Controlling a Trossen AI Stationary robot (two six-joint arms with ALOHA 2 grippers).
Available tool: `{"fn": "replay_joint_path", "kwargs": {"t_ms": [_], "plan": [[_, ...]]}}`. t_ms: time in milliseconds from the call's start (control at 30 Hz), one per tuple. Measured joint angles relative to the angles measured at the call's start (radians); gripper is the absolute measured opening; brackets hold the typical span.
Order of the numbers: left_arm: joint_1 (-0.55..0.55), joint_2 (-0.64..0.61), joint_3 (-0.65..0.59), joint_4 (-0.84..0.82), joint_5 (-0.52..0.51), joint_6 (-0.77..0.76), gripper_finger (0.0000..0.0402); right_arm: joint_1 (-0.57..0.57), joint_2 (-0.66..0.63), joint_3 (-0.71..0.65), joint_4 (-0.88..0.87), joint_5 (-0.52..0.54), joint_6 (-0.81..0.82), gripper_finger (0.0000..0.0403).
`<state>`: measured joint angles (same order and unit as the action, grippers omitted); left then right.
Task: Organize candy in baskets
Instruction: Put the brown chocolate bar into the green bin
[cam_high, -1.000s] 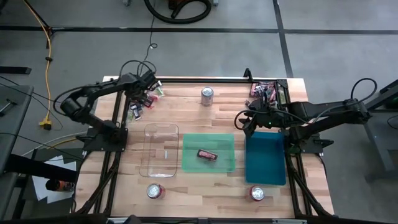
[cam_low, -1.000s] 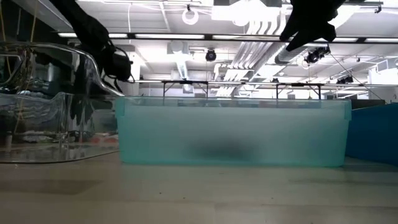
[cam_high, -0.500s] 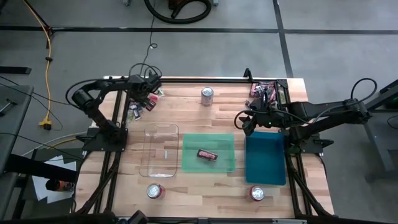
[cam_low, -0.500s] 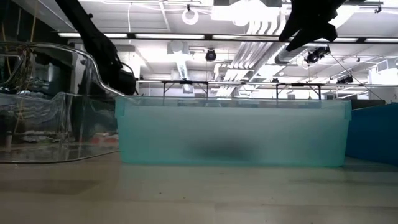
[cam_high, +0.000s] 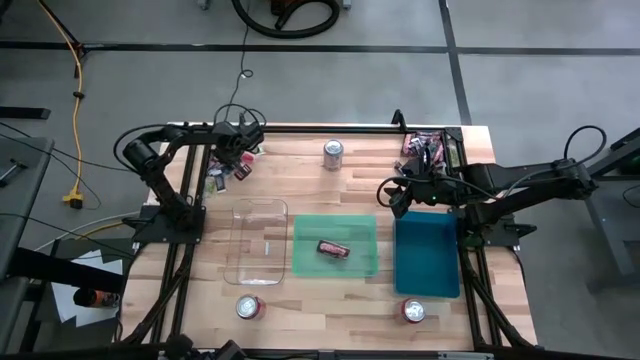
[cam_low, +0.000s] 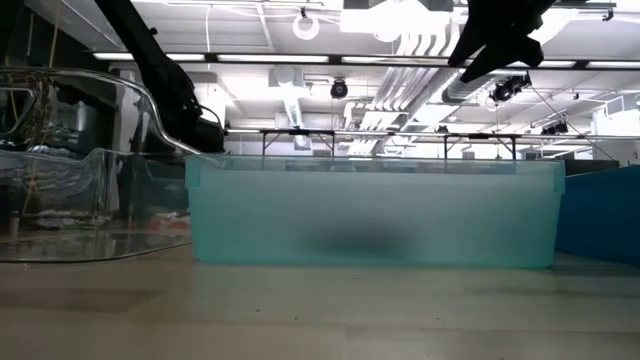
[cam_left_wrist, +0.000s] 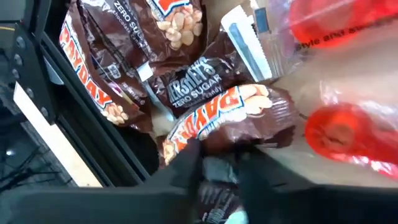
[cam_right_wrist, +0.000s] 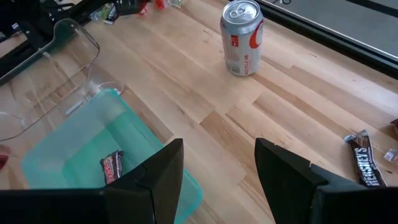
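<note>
the left gripper (cam_left_wrist: 214, 163) is down in the candy pile (cam_high: 232, 163) at the table's far left corner, its fingers closing around a brown payday bar (cam_left_wrist: 233, 118); a firm clamp cannot be confirmed from these views. the bar looks light, its wrapper thin, crinkly and probably slick, so a hold across the middle of its width appears soundest; an end seam would likely slip or tear. a hershey's zero sugar piece (cam_left_wrist: 198, 73) and red-wrapped sweets (cam_left_wrist: 339, 132) lie touching it and could be dragged along. a second pile (cam_high: 425, 148) sits at the far right corner. the right gripper (cam_right_wrist: 217, 163) hangs with its fingers apart over the wood beside the green basket (cam_high: 363, 228), which holds one bar (cam_high: 332, 249). the clear basket (cam_high: 240, 212) and the teal-blue basket (cam_high: 427, 253) show no candy.
</note>
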<state>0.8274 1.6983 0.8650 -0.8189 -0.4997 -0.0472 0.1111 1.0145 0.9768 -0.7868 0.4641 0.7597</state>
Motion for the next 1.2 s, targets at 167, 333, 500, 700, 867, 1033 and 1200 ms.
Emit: {"fn": "replay_joint_path", "kwargs": {"t_ms": [167, 333, 500, 700, 867, 1033, 1200], "plan": [[-0.012, -0.088, -0.002, -0.030, 0.035, -0.001, 0.0014, 0.000, 0.000, 0.000, 0.000, 0.000, 0.000, 0.0193], [-0.011, -0.241, -0.002, -0.072, 0.050, -0.026, 0.0003, 0.000, 0.000, 0.000, 0.000, 0.000, 0.000, 0.0193], [-0.010, -0.419, -0.002, -0.066, 0.215, -0.116, 0.0001, 0.000, 0.000, 0.000, 0.002, 0.000, 0.000, 0.0193], [-0.014, -0.552, -0.002, 0.029, 0.385, -0.212, 0.0000, 0.000, 0.000, 0.000, 0.006, 0.001, 0.000, 0.0193], [-0.045, -0.556, -0.002, 0.044, 0.414, -0.221, 0.0000, 0.000, 0.000, 0.000, 0.006, 0.001, 0.000, 0.0193], [-0.135, -0.503, -0.002, 0.097, 0.412, -0.183, 0.0000, 0.000, 0.000, 0.000, 0.006, 0.003, 0.000, 0.0193], [-0.233, -0.395, -0.002, 0.153, 0.409, -0.159, 0.0000, 0.000, 0.000, 0.000, 0.006, 0.003, 0.001, 0.0193]]}}
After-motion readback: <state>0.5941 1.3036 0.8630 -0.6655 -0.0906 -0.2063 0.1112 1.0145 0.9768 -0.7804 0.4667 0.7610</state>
